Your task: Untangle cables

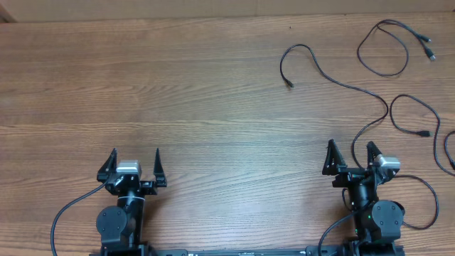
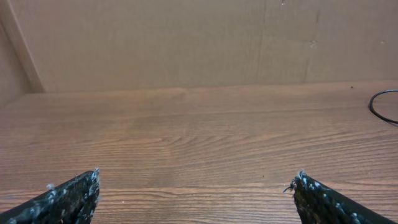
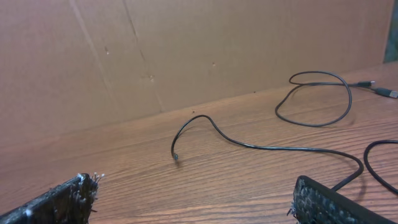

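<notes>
My left claw (image 1: 135, 153) stands wide apart, gripping nothing and touching nothing, close to the near edge of the bench (image 1: 213, 107) toward its near left corner. From it, open wood runs to the far edge, where a cardboard wall (image 2: 186, 43) rises.

My right claw (image 1: 350, 146) is spread just as wide and is empty, by the near edge toward the near right corner.

The cables (image 1: 387, 107) all lie on the right part of the bench, beyond, beneath and beside this claw. The longest cable (image 3: 280, 148) has its plug end toward the bench's middle, arches toward the far edge, then runs right and curves back down beside my right claw's outer finger. It does not touch that finger. A looped cable (image 3: 317, 126) sits in the far right corner, both plugs pointing at the right edge. A third cable (image 1: 424, 133) curls along the right edge, apart from the loop.
</notes>
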Controlling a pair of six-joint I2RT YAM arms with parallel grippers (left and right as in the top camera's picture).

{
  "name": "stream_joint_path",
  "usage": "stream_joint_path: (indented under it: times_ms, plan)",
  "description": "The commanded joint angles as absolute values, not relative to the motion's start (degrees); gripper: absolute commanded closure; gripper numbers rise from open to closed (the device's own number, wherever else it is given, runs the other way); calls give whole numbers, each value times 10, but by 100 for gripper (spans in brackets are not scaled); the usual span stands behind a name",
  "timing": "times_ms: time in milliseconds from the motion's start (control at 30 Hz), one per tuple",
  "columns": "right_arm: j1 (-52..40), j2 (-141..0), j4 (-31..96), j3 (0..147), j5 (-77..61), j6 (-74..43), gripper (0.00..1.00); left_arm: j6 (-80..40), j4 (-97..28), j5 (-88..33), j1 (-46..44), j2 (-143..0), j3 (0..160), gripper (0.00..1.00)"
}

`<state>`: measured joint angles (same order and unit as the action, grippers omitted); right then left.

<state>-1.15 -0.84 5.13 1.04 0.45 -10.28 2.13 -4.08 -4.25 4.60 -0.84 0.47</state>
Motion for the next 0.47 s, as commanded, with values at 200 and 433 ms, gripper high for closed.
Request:
stream_joint_path:
  times_ms: [200, 433]
  plan:
    - [-8, -2, 48, 5, 10, -105, 0, 34, -43, -41, 45, -3, 3, 0]
    - [-8, -2, 48, 5, 10, -105, 0, 34, -43, -41, 45, -3, 3, 0]
